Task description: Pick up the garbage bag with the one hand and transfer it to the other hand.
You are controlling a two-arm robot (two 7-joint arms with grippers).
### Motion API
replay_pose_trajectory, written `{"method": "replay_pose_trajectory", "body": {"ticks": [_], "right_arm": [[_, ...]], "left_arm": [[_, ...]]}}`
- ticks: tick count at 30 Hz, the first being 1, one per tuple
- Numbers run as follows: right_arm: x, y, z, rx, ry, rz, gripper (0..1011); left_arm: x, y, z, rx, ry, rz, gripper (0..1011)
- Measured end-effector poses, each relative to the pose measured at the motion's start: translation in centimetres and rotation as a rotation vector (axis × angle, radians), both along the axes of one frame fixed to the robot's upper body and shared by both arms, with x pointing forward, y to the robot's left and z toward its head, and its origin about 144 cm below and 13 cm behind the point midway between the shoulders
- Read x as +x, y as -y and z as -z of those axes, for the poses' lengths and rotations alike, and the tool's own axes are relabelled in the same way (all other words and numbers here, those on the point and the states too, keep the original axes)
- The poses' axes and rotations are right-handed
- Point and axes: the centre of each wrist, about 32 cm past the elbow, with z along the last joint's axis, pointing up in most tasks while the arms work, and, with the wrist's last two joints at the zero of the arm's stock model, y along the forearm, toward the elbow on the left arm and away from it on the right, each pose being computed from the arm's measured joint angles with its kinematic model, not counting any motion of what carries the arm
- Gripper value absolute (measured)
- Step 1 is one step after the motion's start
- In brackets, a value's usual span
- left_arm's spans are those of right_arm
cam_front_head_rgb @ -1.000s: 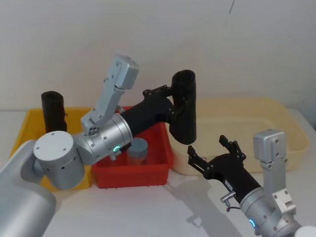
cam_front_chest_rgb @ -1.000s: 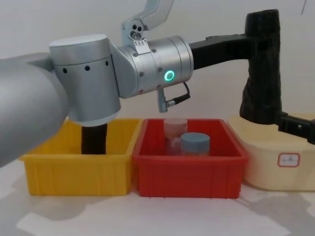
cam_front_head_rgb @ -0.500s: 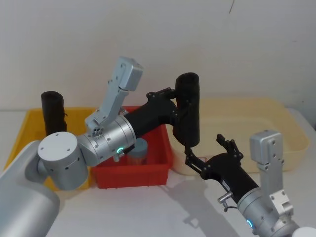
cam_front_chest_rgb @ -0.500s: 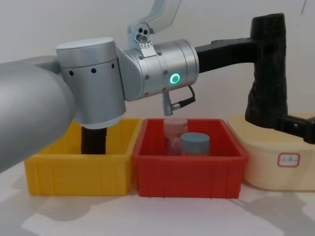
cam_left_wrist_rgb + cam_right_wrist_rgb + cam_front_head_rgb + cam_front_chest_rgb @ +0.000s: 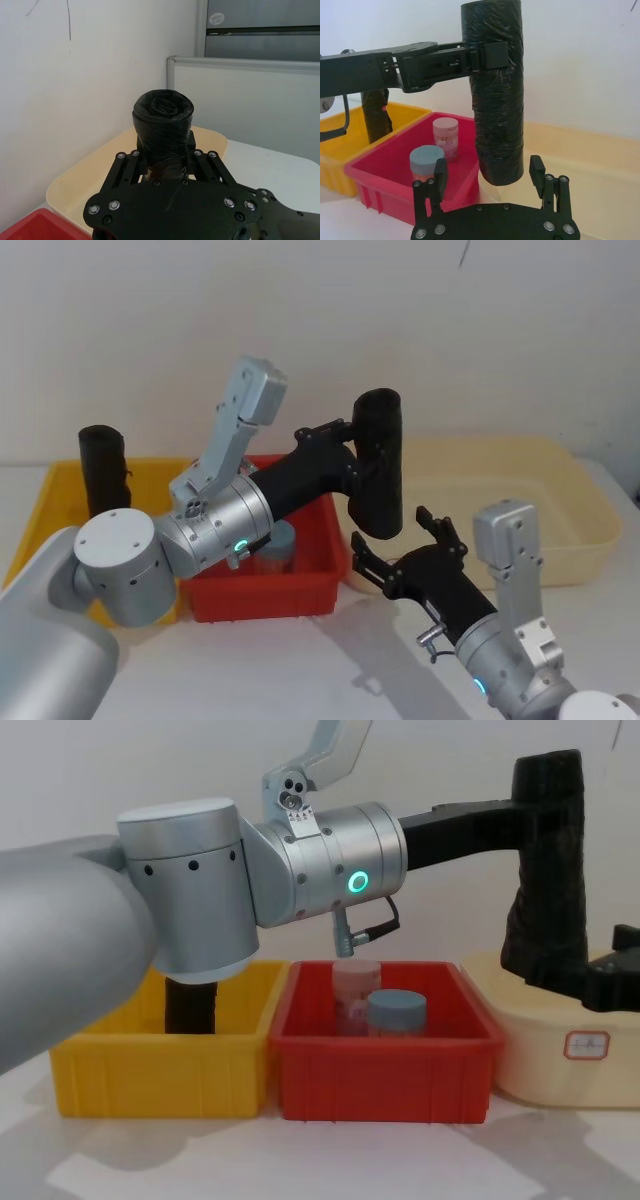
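Note:
The garbage bag, a thick wrinkled black roll, hangs upright in the air above the gap between the red bin and the cream tub. My left gripper is shut on its upper half, as the left wrist view confirms on the garbage bag. My right gripper stands open just below and in front. In the right wrist view the bottom of the garbage bag sits between the spread fingers of the right gripper, without touching them. From the chest the garbage bag shows at the far right.
A yellow bin on the left holds a slimmer black roll. The red bin holds a blue-lidded jar and a pink jar. A wide cream tub stands at the right, against a white wall.
My right gripper has moved left towards the bag, bringing its open fingers around the bag's lower end. The left arm has stayed almost still, holding the bag.

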Motion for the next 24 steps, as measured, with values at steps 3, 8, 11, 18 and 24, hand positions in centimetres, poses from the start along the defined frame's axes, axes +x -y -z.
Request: {"method": "replay_pose_trajectory", "body": {"ticks": [3, 8, 11, 18, 24], "right_arm": [[0.3, -0.3, 0.1, -0.003, 0.001, 0.003, 1001], [0.7, -0.7, 0.3, -0.011, 0.001, 0.012, 1001], [0.9, -0.8, 0.4, -0.014, 0.003, 0.016, 1001], [1.5, -1.5, 0.6, -0.030, 0.018, 0.032, 1001], [2.0, -2.0, 0.7, -0.037, 0.027, 0.044, 1001]], "left_arm": [[0.0, 0.0, 0.0, 0.000, 0.000, 0.001, 386], [0.0, 0.0, 0.0, 0.000, -0.001, 0.001, 386], [0.0, 0.1, 0.0, 0.000, -0.001, 0.001, 386], [0.0, 0.1, 0.0, 0.000, -0.002, 0.002, 386], [0.0, 0.1, 0.0, 0.000, -0.002, 0.001, 386]]}}
